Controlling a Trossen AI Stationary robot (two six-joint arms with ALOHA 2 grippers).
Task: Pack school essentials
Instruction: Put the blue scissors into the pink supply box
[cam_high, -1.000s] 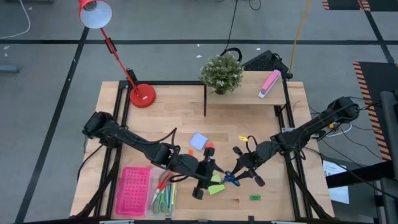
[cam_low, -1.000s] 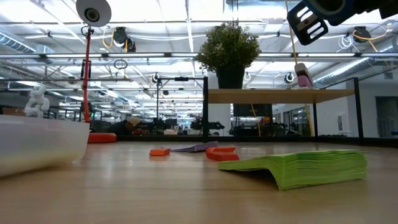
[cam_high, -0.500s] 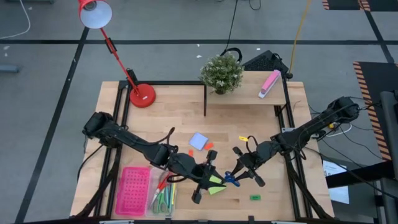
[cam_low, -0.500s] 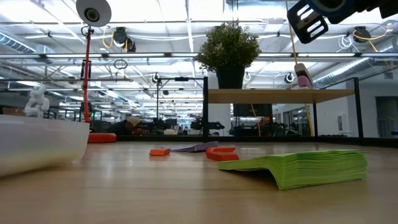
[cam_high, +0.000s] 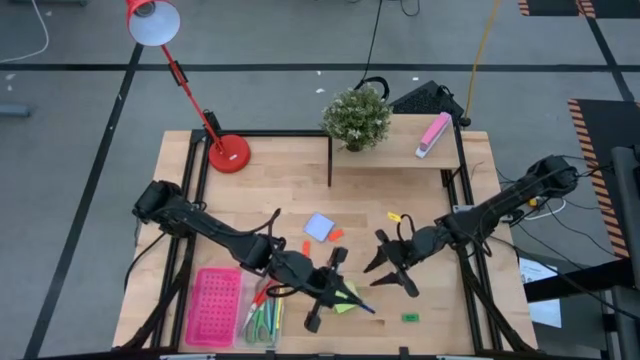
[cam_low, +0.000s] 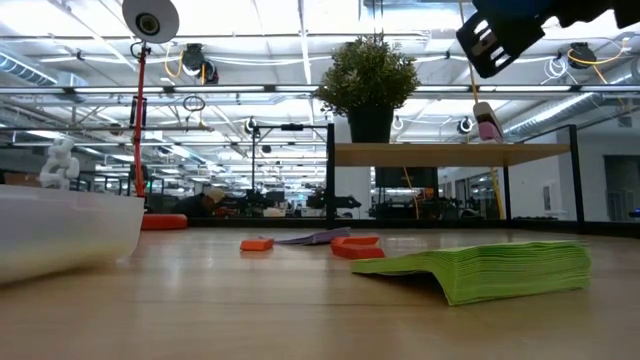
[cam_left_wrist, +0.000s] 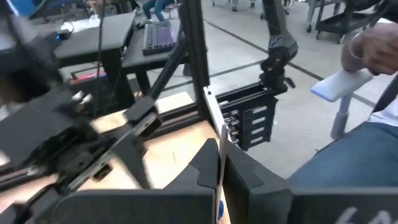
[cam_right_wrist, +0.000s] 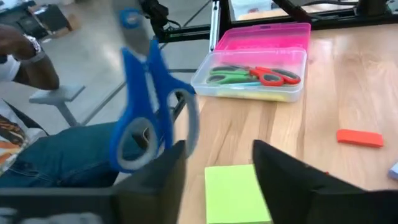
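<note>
Blue-handled scissors (cam_high: 362, 305) are lifted above a green note pad (cam_high: 347, 301) near the table's front middle. My left gripper (cam_high: 335, 292) is shut on them. Just to the right, my right gripper (cam_high: 388, 266) stands open and empty, its fingers (cam_right_wrist: 283, 171) short of the scissors (cam_right_wrist: 143, 106). Green and red scissors lie in a clear case (cam_right_wrist: 249, 74). A pale-blue pad (cam_high: 318, 227), orange blocks (cam_high: 337, 234) and a green block (cam_high: 410, 318) rest flat on the table. My left gripper pinches the blue scissors between its two fingers; in its wrist view they show edge-on as a thin strip (cam_left_wrist: 219, 163) between the fingertips. The fingers reach from the table's left. The handle loops (cam_right_wrist: 134, 146) stay free. The scissors are clear of the table.
A pink perforated tray (cam_high: 215, 305) lies at the front left beside the clear case (cam_high: 262, 320). A red lamp (cam_high: 228, 153) stands at the back left, a plant (cam_high: 356, 118) and a pink-and-white block (cam_high: 433, 134) on the back shelf. A seated person's legs (cam_right_wrist: 74, 155) show beyond the near edge.
My left gripper has barely moved and holds the blue scissors, which are still close to the spot between the two grippers, over the green pad. My right gripper has stayed nearly where it was.
</note>
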